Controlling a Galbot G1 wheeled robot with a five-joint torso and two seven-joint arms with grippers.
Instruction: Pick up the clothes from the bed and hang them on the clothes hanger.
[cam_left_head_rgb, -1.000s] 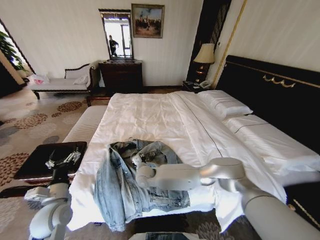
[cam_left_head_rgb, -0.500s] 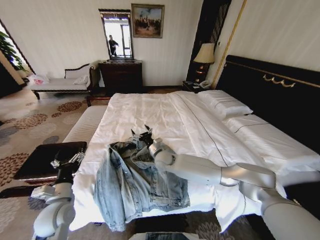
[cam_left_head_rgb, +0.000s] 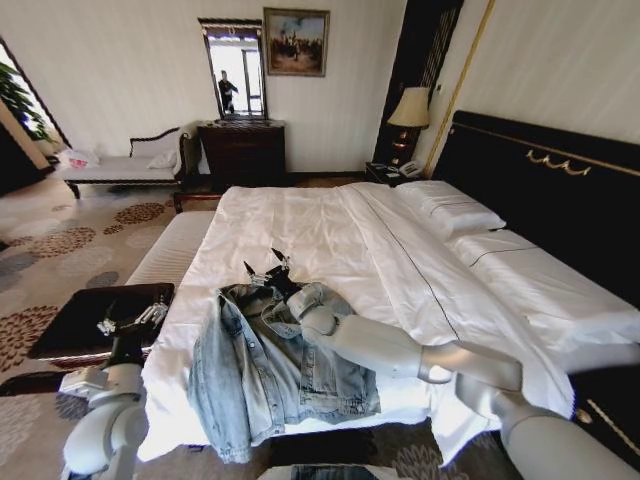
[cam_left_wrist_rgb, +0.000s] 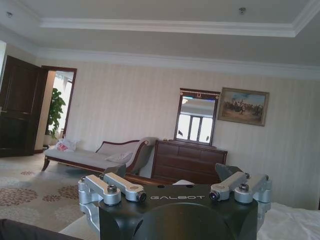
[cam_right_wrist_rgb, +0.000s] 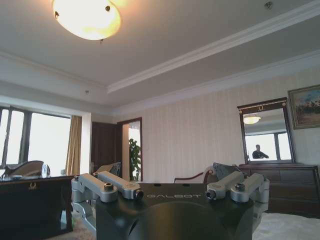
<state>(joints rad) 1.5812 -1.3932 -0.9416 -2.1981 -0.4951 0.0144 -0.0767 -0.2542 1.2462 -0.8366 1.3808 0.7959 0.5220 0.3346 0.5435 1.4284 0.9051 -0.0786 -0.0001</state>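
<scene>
Nearest the robot, the left gripper (cam_left_head_rgb: 130, 318) is parked beside the bed's near left corner, above a dark side table (cam_left_head_rgb: 70, 322), holding nothing; in the left wrist view its fingers (cam_left_wrist_rgb: 122, 186) stand apart with only the room between them. Just past it, the one denim jacket (cam_left_head_rgb: 270, 368) lies crumpled at the near long side of the bed (cam_left_head_rgb: 330, 230), left of the middle, its long axis running from the collar up on the mattress to the hem, which droops over the near side edge toward the floor. The right gripper (cam_left_head_rgb: 268, 268) reaches across the jacket from the right and hovers at the collar end, its fingers spread wide and empty, pointing up rather than down at the cloth, as the right wrist view looking at the ceiling bears out. So the jacket lies directly beneath and just nearer than the right gripper, which is clearly the closer one; a grasp at the collar probably calls for turning the wrist down first. Farther along the bed, two white pillows (cam_left_head_rgb: 450, 212) rest by the headboard edge. Count: one jacket, one bed, two grippers, both empty.
</scene>
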